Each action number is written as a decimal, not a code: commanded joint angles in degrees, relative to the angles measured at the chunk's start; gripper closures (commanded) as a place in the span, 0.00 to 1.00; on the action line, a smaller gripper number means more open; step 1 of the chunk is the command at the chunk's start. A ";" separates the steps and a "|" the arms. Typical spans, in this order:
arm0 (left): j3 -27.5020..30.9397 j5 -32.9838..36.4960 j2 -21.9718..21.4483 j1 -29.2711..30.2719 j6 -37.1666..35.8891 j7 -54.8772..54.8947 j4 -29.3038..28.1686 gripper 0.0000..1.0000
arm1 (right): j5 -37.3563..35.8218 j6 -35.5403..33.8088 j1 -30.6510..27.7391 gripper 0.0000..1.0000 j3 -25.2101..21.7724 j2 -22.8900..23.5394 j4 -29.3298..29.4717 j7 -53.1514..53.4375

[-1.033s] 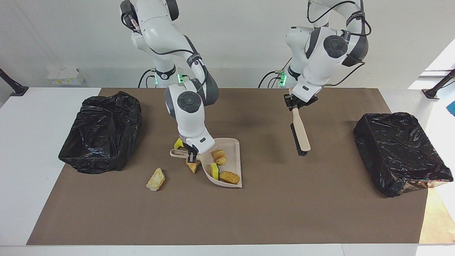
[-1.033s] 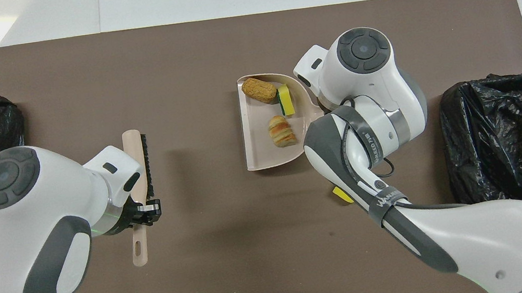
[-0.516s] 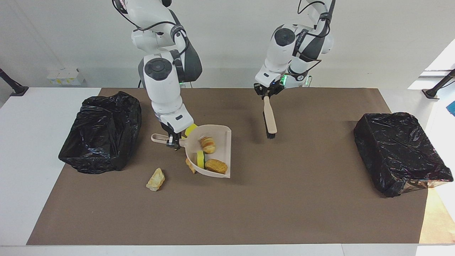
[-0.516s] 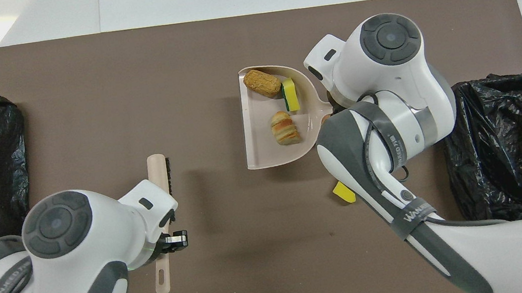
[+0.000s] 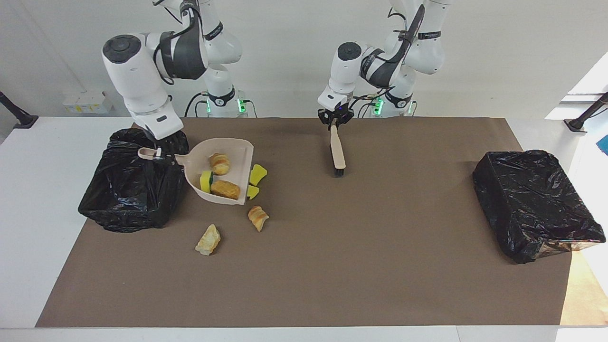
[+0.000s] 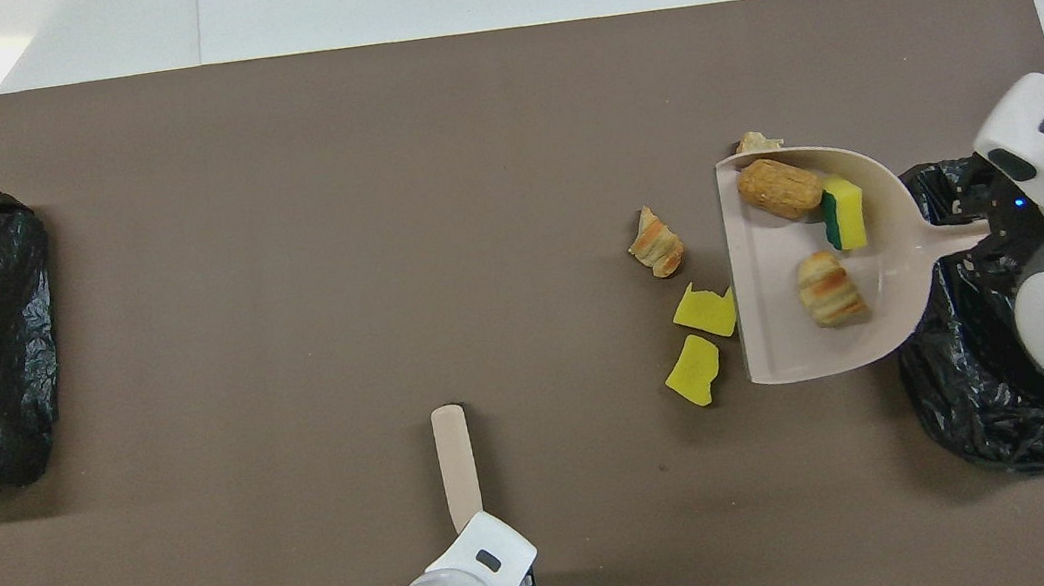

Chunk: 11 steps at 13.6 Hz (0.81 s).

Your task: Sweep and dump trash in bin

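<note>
Two white robot arms work over a brown mat [image 5: 332, 266] on a white table. The right gripper [image 5: 159, 154] is clenched on the handle of a pale dustpan [image 5: 235, 147], holding it up in the air over the edge of a black bag-lined bin [image 5: 128, 190] at the right arm's end of the table. The handle end sits over the bin's rim, while the pan's wide mouth points away from the gripper, toward the middle of the mat.

Three pieces of trash ride in the dustpan: a striped bread chunk [image 5: 219, 163], a browner bread chunk [image 5: 225, 189] and a yellow and green sponge piece [image 5: 205, 181].

Four more pieces lie on the mat. Two yellow sponge scraps [image 6: 706, 309] [image 6: 694, 371] sit just past the pan's mouth. A bread chunk [image 5: 258, 218] and a paler chunk [image 5: 208, 240] lie farther from the robots than the pan.

The left gripper [image 5: 335, 119] is closed on the handle of a hand brush [image 5: 337, 151], which hangs down with its dark bristles close to the mat, near the robots' edge of the table. A second black bin [image 5: 532, 204] stands at the left arm's end, well apart from that gripper.
</note>
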 commanded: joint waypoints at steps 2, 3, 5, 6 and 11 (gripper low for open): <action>1.34 -0.75 -0.16 -0.72 0.76 -0.56 0.70 0.00 | -0.68 -1.51 -11.20 1.00 0.42 -2.25 -2.47 -12.22; 1.60 -0.75 -0.16 0.33 -1.86 -0.56 2.81 0.00 | -2.87 -1.16 -13.40 1.00 0.34 -2.25 -2.47 -14.08; 1.60 -0.67 0.71 5.67 -9.76 0.05 10.44 0.00 | -8.92 -0.63 -16.49 1.00 0.34 -2.34 -2.39 -14.28; 1.78 -0.40 1.33 8.22 -12.14 0.40 13.44 0.00 | -13.04 0.42 -16.50 1.00 0.34 -2.34 -2.39 -13.67; 1.69 0.13 5.02 23.70 -15.23 16.29 22.41 0.00 | -23.87 0.78 -17.47 1.00 0.34 -2.34 -2.47 -9.99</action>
